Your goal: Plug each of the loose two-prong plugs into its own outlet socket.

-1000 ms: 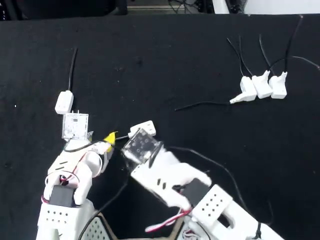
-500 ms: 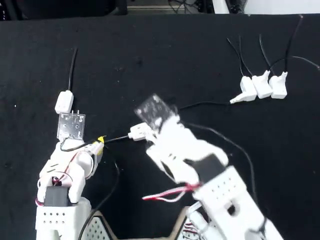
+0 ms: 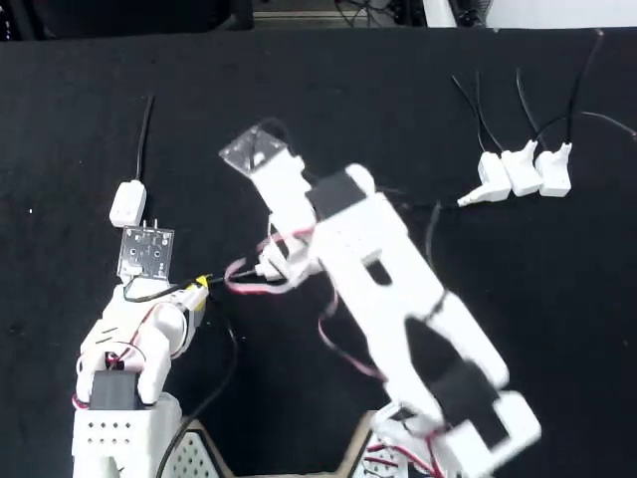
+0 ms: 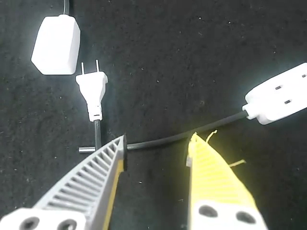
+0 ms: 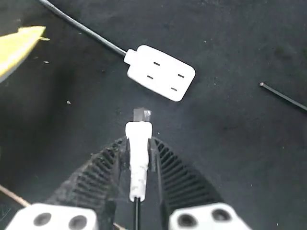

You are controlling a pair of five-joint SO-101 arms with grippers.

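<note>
No letter, number, label or sign can be read on anything here (the white outlet socket shows only its plain slots, and the two-prong plug has a bare white body).

high: overhead, far | wrists: close, downward | both share outlet socket

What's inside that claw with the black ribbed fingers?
A white two-prong plug, clamped in the right gripper, its prongs poking out toward the white outlet socket. The fingers cover the plug's sides.
</note>
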